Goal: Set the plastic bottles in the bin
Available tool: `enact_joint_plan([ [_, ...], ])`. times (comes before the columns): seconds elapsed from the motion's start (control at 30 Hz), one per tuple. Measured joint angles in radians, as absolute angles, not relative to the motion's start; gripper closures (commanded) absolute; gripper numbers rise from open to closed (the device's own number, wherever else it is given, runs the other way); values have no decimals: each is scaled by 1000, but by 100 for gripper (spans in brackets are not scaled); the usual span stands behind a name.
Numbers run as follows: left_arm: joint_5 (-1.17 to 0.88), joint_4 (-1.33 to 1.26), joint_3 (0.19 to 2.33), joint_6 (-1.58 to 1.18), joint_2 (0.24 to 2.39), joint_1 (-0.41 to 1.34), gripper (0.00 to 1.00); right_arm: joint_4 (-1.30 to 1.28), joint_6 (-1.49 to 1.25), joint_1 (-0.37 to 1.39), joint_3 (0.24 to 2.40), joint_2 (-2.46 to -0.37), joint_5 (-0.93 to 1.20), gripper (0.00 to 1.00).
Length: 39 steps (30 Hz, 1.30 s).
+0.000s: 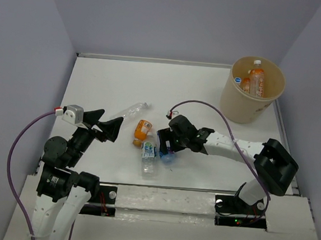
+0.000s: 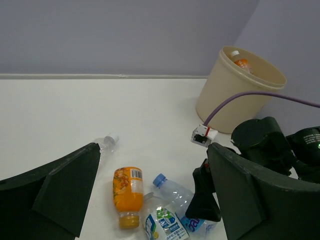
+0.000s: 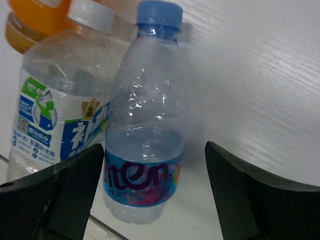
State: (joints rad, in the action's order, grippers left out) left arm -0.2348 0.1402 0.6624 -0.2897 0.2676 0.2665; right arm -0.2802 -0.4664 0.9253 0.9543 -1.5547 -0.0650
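The tan bin stands at the back right and holds two orange bottles and a blue-capped one. Four bottles lie on the table: a plain clear one, an orange one, a clear one with a green and blue label, and a blue-capped one with a blue label. My right gripper is open and low over the blue-label bottle, which lies between its fingers, nearer the left one. My left gripper is open and empty, left of the bottles.
In the left wrist view the orange bottle, the blue-capped bottle and the green-label bottle lie packed together, with the right gripper's finger beside them. The bin is far right. Grey walls enclose the table.
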Motion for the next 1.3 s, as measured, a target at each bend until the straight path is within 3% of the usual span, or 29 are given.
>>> enact_joint_plan([
  [0.13,-235,140,662,-290,268,266,1,-282,-486,926,934,-1596,-64,23],
  [0.27,-235,140,662,-290,268,266,1,-279,-498,927,933,-1621,-83,37],
  [0.3,-235,140,662,-290,268,266,1,-279,-497,927,934,-1625,-88,47],
  [0.4,-235,140,662,-290,268,266,1,-276,-500,928,934,-1626,-117,53],
  [0.63,-235,140,662,-290,267,266,1,-331,-475,931,945,-1526,-260,55],
  [0.8,-235,140,662,-290,267,266,1,-392,-380,884,1100,-1342,-399,56],
  [1.07,-235,140,662,-290,264,266,1,-313,-235,430,1383,-1234,-505,56],
  [1.3,-235,140,662,-289,251,267,1,-298,-187,199,1477,-1390,-503,51],
])
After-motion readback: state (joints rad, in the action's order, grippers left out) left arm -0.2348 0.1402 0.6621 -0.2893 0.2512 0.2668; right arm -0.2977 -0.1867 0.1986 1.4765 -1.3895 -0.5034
